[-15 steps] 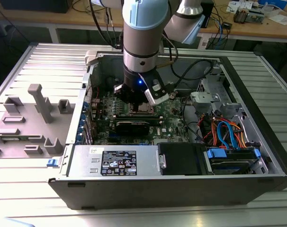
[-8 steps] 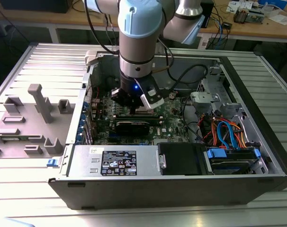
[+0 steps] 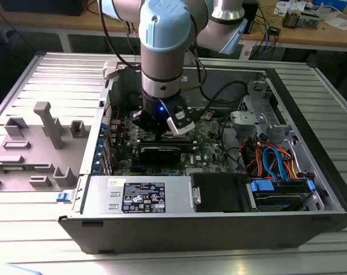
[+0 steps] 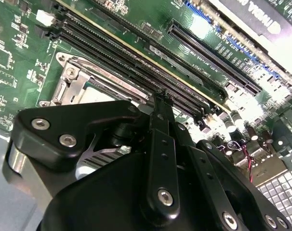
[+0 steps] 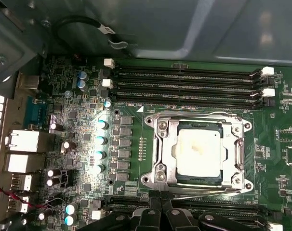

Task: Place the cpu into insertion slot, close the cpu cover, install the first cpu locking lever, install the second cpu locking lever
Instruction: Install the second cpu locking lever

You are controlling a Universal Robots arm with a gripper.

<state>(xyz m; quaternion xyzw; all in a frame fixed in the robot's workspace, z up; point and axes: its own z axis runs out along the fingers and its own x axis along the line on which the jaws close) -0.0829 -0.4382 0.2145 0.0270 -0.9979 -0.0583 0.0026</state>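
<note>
Cpu (image 5: 197, 150) seated — end effector (image 5: 159, 216) beside.

Cpu (image 5: 198, 149) sits in insertion slot (image 5: 157, 153), silvery top w/ faint stain. Cpu cover (image 5: 238, 155) down, framing it. Memory slots (image 5: 184, 86) just beside socket. Black gripper (image 5: 159, 217) parts near socket edge; capacitors (image 5: 100, 147) alongside.

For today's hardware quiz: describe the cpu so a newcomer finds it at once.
Find the green motherboard inside the open computer case. Between its long black memory slots sits a silvery cpu cover; the cpu is the pale square chip in its window.
</note>
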